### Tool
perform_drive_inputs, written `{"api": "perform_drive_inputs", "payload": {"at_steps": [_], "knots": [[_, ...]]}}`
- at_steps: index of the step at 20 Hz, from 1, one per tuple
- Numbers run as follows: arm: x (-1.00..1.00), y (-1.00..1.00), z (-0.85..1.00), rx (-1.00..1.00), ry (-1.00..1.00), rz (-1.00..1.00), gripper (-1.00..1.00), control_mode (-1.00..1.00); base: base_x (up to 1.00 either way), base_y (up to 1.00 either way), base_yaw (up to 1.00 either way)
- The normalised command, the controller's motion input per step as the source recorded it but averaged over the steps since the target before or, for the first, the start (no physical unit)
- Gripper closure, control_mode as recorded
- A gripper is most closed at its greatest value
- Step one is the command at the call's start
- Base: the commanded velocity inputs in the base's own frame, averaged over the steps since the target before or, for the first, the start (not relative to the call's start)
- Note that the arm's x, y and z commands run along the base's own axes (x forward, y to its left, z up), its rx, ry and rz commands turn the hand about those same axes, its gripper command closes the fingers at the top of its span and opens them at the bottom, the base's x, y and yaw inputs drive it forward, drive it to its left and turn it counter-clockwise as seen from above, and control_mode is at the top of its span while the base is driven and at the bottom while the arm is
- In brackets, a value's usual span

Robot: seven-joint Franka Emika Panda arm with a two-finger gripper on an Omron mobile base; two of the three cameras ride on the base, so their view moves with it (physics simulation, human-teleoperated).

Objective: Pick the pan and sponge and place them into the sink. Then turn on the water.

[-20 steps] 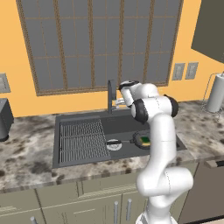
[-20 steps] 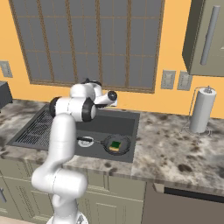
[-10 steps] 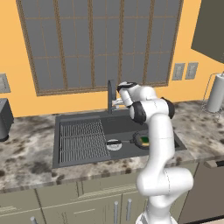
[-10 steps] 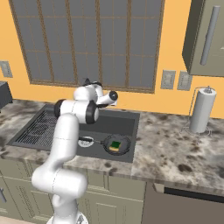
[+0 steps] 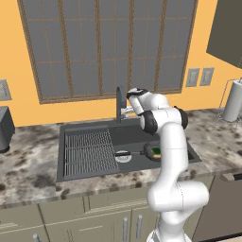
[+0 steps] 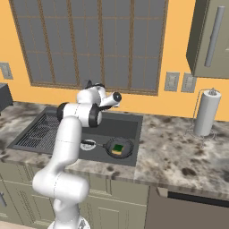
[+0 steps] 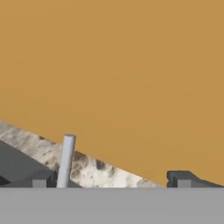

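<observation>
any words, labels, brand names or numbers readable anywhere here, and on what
None: no readable text in any view.
The pan, the sponge in it and the sink carry no label.
The paper towel roll, wall outlet plates and cabinet are plain.
The robot arm bears no brand mark.

A rendered home kitchen: a speckled grey-brown stone tabletop (image 5: 28, 165) runs over beige cabinet doors (image 5: 61, 222), holding a dark grey rectangular sink (image 5: 127, 134) with a slim grey metal faucet (image 5: 120, 104). Behind stand an orange wall (image 6: 174, 53) and a large grey-paned window (image 5: 104, 47); a white paper-towel roll (image 6: 207, 112) stands upright.
</observation>
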Motion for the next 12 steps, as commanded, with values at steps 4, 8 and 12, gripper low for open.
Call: {"api": "perform_drive_inputs", "payload": {"at_steps": [4,8,12], "knots": [[0.34,0.27,-0.55,-0.17,-0.10,-0.20,-1.00,-1.00,0.00,0.00,0.00],[0.31,0.05,-0.48,-0.14,-0.12,-0.40,-1.00,-1.00,0.00,0.00,0.00],[0.33,-0.07,-0.38,-0.07,-0.13,-0.51,-1.00,-1.00,0.00,0.00,0.00]]}}
